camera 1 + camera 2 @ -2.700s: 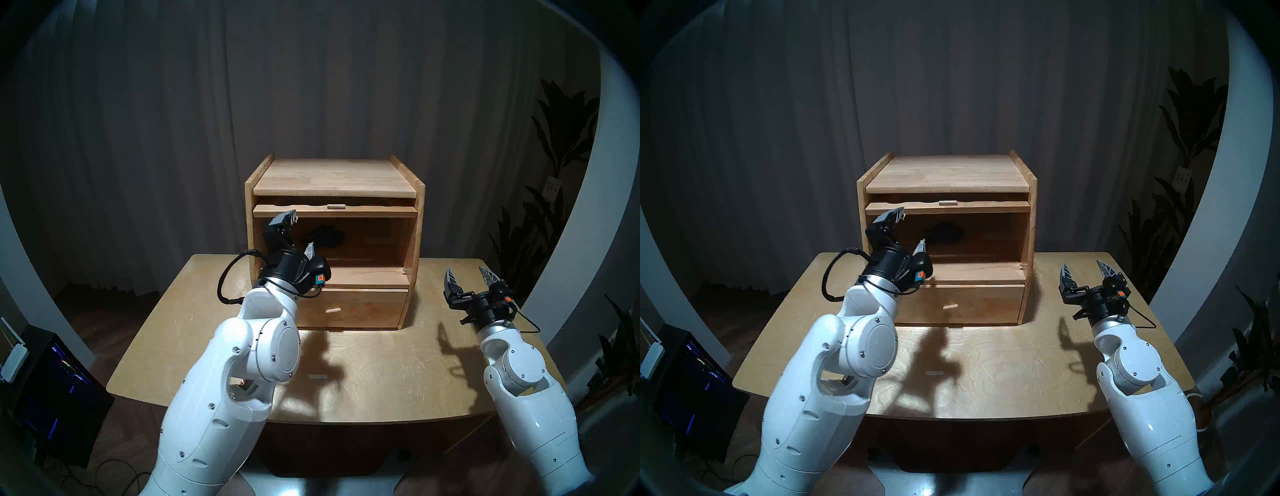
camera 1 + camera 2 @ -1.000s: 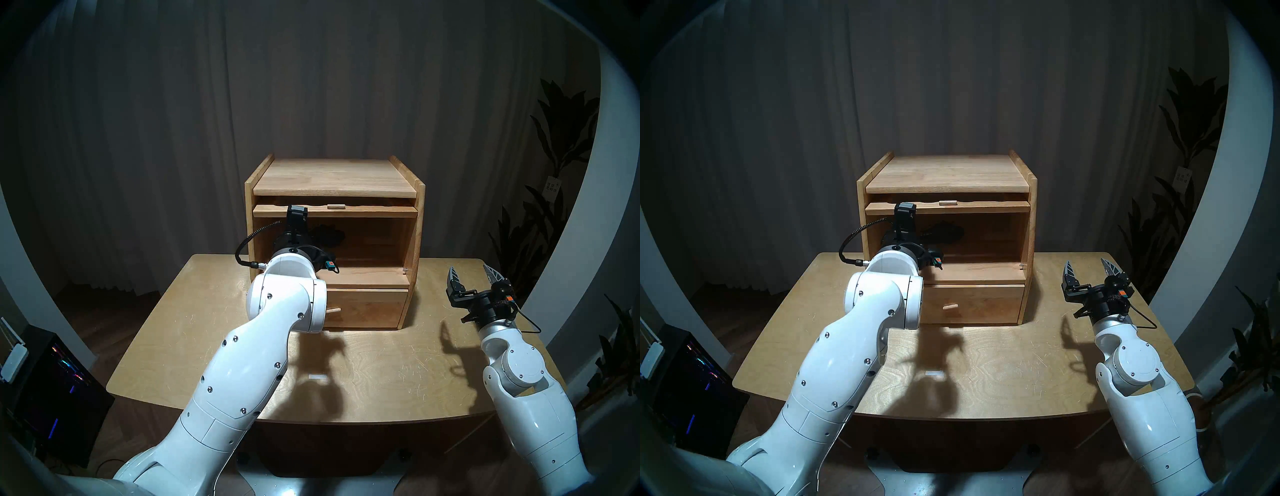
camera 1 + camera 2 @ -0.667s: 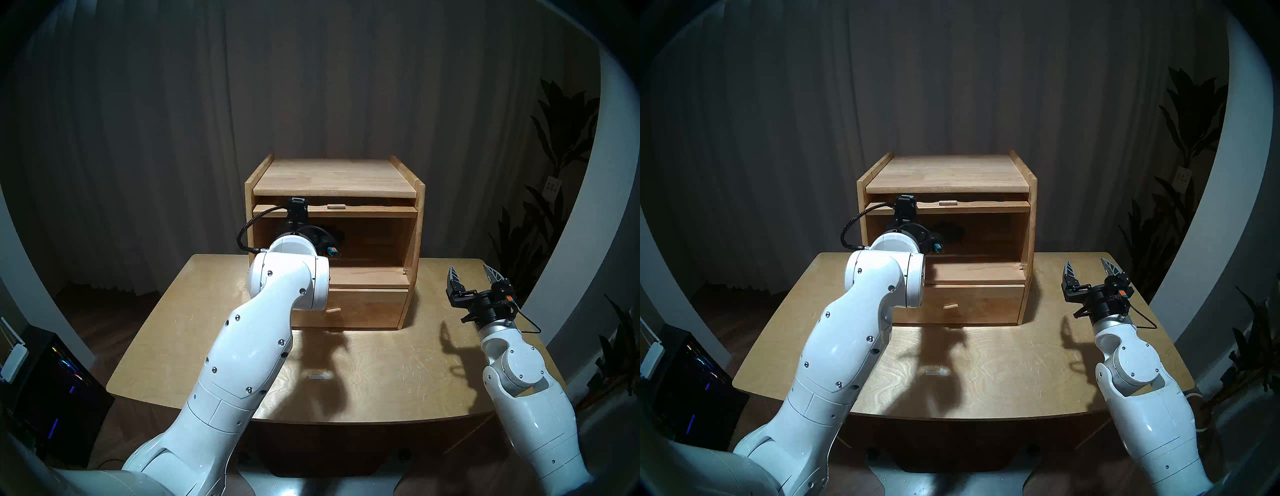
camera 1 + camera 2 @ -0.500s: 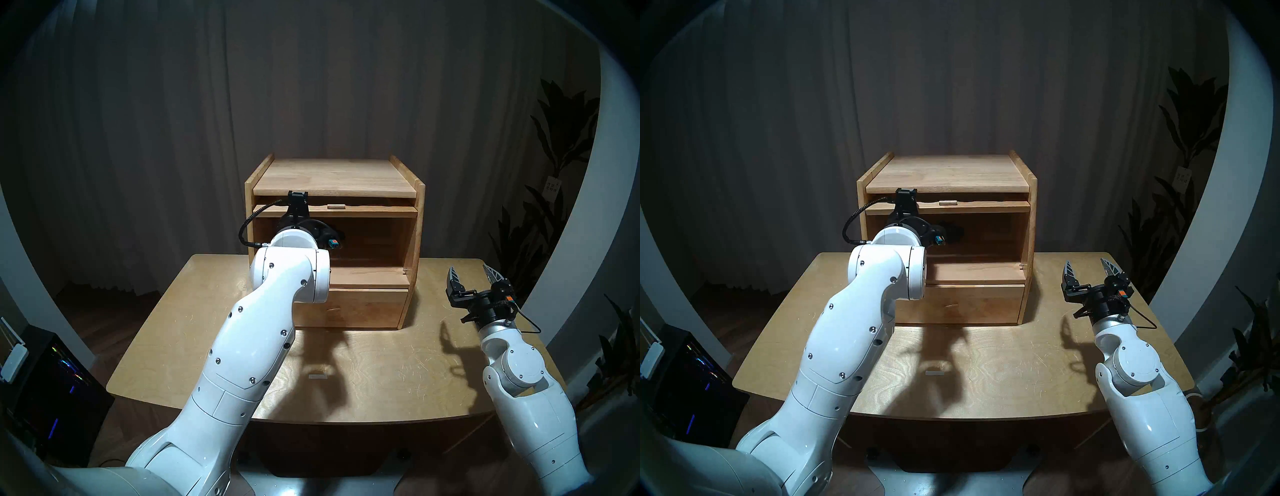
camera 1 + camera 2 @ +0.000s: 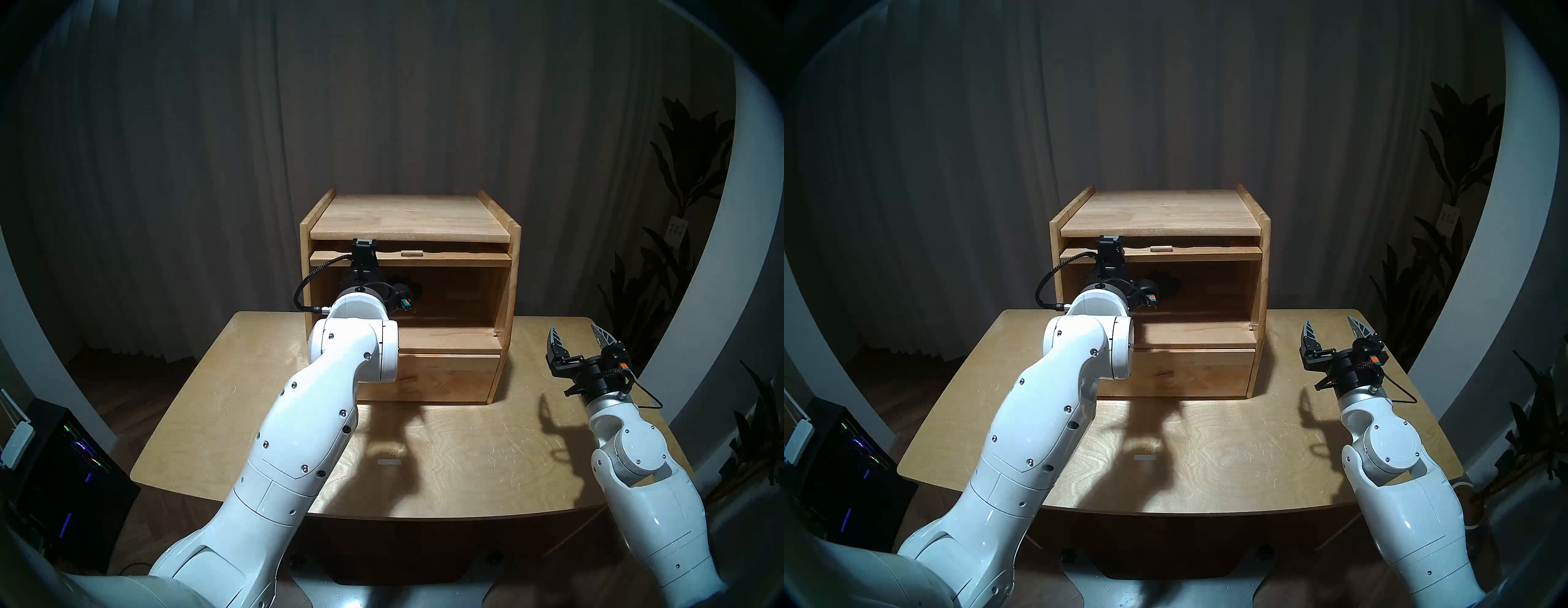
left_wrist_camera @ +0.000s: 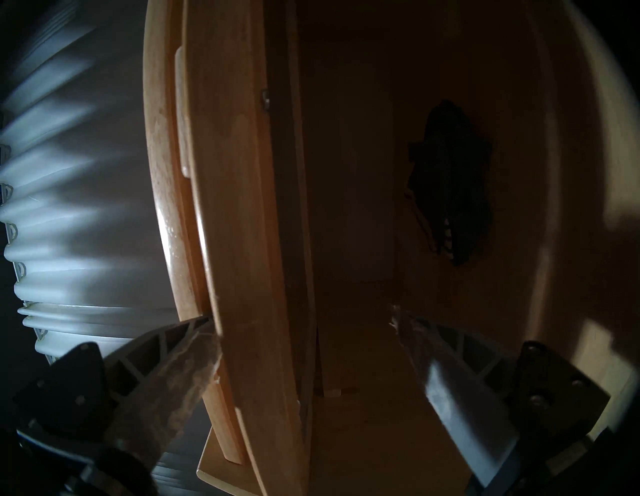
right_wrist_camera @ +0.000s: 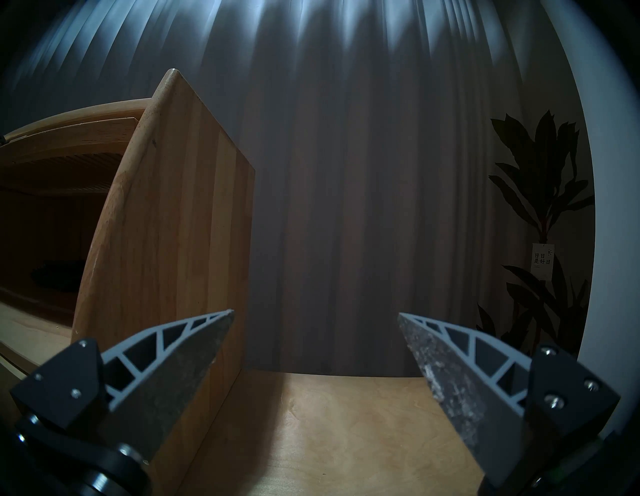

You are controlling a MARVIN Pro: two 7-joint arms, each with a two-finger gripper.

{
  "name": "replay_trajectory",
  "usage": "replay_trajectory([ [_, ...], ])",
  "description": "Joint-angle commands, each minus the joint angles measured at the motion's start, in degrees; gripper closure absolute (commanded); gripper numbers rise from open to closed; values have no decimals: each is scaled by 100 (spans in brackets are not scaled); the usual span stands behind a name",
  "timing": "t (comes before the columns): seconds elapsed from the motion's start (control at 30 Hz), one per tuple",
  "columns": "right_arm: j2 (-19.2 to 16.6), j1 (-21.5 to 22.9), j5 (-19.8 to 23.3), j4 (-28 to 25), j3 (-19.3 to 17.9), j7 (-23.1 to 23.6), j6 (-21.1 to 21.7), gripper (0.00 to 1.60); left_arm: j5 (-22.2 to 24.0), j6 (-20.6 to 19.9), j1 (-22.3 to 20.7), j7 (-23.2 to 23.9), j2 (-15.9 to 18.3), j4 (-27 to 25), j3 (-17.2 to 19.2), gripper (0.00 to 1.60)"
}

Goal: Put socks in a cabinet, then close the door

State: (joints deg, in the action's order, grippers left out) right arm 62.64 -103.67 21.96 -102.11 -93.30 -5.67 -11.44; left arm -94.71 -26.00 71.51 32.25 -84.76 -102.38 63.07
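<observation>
The socks (image 6: pixel 450 180) lie inside the cabinet (image 5: pixel 514 271). Closing remains: the left end effector (image 6: pixel 304 324), spread wide, straddles the raised door (image 6: pixel 239 207); the right end effector (image 7: pixel 315 322) idles, wide.

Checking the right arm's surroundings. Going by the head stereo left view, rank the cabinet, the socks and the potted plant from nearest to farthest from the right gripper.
From the right gripper, open above the table's right side:
1. The cabinet, to its left; its right wall is the closest surface.
2. The socks, farther left, inside the upper compartment's left part.
The potted plant stands behind and to the right, off the table; its depth is too unclear to rank.
</observation>
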Motion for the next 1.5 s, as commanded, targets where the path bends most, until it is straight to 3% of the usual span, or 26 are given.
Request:
replay_trajectory([
  [0.0, 5, 13, 12, -132, -30, 8, -69, 0, 188, 131, -149, -426, 2, 113, 73, 0],
  [0.5, 10, 18, 8, -127, -32, 14, -65, 0, 422, 473, -701, -447, -119, 687, 104, 0],
  [0.53, 10, 17, 8, -128, -32, 15, -65, 0, 422, 480, -708, -470, -128, 709, 92, 10],
  [0.6, 11, 16, 8, -129, -33, 15, -66, 0, 472, 527, -689, -483, -138, 704, 82, 50],
  [0.63, 12, 15, 8, -130, -34, 16, -66, 0, 475, 537, -667, -486, -133, 681, 72, 116],
  [0.67, 12, 15, 8, -131, -35, 16, -67, 0, 511, 512, -624, -486, -163, 637, 86, 146],
  [0.7, 13, 13, 8, -133, -36, 17, -68, 0, 515, 521, -588, -499, -155, 587, 82, 160],
  [1.0, 15, 19, 5, -125, -35, 21, -63, 0, 882, 416, 138, -427, -247, -179, 37, 160],
  [1.2, 18, 18, 4, -126, -37, 23, -63, 0, 890, 292, 465, -501, -208, -507, -6, 160],
  [1.3, 19, 16, 4, -129, -39, 24, -65, 0, 860, 185, 540, -587, -195, -557, 9, 160],
  [1.47, 21, 14, 4, -132, -41, 25, -66, 0, 569, -102, 452, -1157, -227, -254, 6, 160],
])
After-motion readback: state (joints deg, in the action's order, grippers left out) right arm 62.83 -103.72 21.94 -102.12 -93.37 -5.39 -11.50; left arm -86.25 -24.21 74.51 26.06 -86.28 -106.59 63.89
